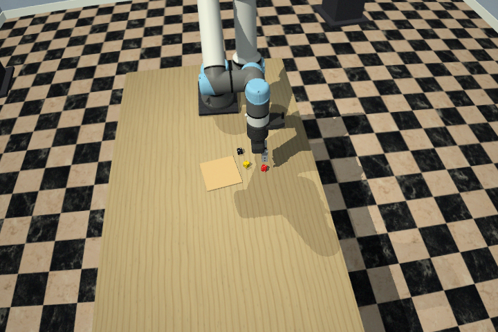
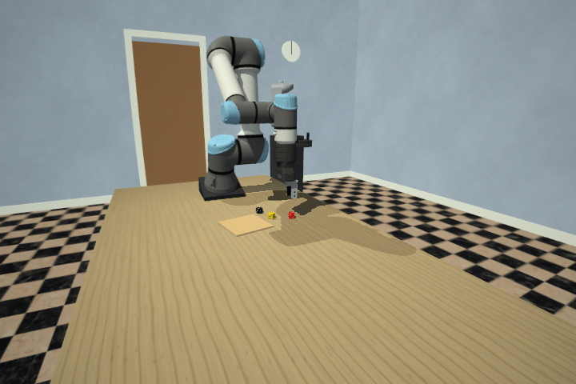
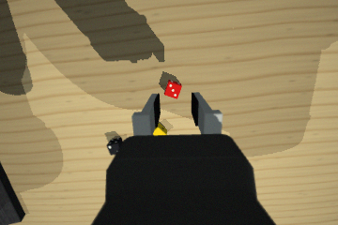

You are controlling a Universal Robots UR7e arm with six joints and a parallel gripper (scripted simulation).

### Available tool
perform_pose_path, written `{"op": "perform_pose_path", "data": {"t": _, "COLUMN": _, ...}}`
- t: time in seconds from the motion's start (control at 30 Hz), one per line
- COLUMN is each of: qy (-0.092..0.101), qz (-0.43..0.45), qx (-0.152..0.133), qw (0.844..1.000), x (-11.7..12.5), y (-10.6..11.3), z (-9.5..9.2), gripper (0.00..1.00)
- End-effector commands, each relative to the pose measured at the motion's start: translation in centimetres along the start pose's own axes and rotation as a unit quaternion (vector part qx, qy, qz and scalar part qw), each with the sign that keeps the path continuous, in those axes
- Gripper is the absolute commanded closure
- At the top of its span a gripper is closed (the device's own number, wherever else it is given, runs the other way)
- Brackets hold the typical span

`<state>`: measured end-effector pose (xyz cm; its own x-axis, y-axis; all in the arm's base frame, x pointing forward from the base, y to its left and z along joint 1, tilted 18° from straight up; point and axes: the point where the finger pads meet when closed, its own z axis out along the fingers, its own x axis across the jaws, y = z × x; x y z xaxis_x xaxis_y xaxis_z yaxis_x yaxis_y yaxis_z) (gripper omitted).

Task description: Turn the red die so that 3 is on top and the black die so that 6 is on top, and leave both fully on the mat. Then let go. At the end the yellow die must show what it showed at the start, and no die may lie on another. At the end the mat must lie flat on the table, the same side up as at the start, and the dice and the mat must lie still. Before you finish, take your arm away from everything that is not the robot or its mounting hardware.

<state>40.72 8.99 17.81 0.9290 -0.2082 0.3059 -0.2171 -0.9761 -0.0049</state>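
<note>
Red die [image 3: 173, 89] sits mid-frame on bare table [image 3: 270, 56]; my gripper [image 3: 176, 103] hangs above it, partly open, holding nothing.

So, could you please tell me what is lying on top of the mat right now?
No die rests on the mat. The black die, yellow die and red die all sit on the table beside it. Its underside is hidden.

Plain room: checkered floor [image 2: 434, 226], door [image 2: 169, 113], wall clock [image 2: 290, 50].
</note>
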Motion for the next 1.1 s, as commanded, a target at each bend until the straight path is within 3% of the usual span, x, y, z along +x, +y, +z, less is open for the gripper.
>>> {"op": "perform_pose_path", "data": {"t": 0.0, "qy": 0.0, "qz": 0.002, "qx": 0.0, "qw": 1.0, "x": -0.13, "y": 0.06, "z": 0.05, "gripper": 0.3}}
{"op": "perform_pose_path", "data": {"t": 1.07, "qy": 0.0, "qz": 0.002, "qx": 0.0, "qw": 1.0, "x": -0.13, "y": 0.05, "z": 0.37, "gripper": 0.3}}
